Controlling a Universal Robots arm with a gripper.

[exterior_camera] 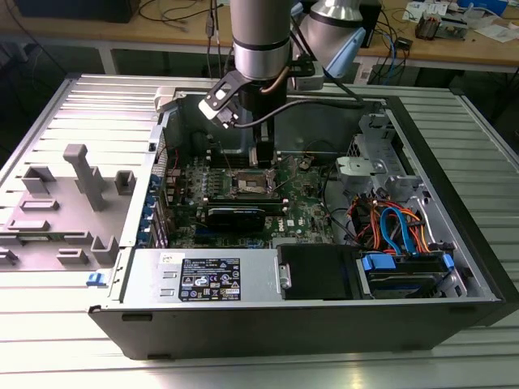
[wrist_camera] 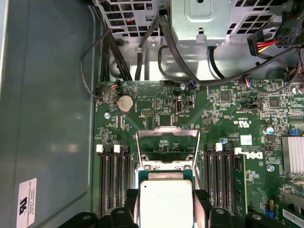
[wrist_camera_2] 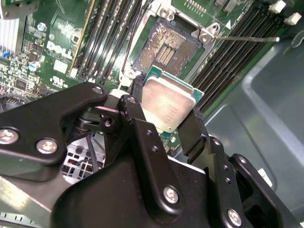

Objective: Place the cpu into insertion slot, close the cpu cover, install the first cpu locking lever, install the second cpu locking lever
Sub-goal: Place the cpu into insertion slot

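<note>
Gripping the cpu, end effector, ribbed metal table (benches behind).

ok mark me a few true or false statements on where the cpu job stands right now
1. The gripper is shut on the cpu. True.
2. The cpu sits in the insertion slot. False: it is held clear of the slot, whose contacts lie bare.
3. The cpu cover is closed over the slot. False: it stands swung open.
4. A round coin battery sits on the green motherboard. True.
</note>
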